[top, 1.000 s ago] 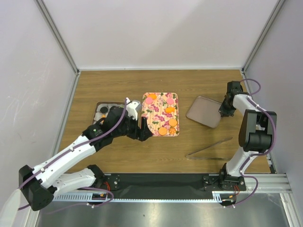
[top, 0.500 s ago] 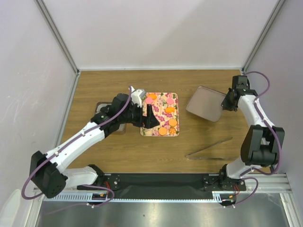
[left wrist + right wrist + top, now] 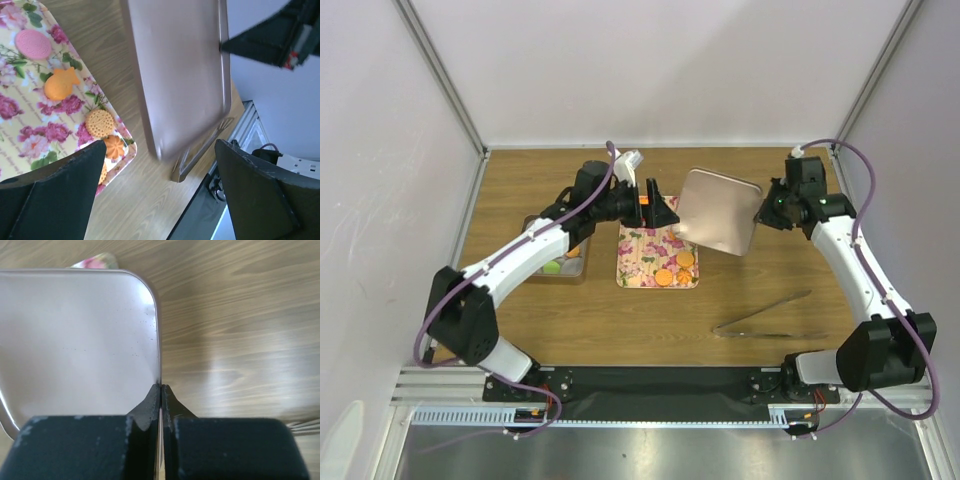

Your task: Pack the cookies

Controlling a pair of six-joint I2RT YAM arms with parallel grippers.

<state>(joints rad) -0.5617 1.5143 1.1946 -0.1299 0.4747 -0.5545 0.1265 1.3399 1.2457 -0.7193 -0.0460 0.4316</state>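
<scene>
Cookies lie on the floral tray, just beneath and nearward of the left claw, which hangs spread wide and empty and is the nearer one, while to its right the right claw is clenched on the rim of the tilted metal lid.

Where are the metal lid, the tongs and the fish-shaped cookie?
metal lid (image 3: 718,212), top view, centre of its flat face.
tongs (image 3: 765,309), top view, middle of the upper arm.
fish-shaped cookie (image 3: 60,84), left wrist view, its orange body.
</scene>
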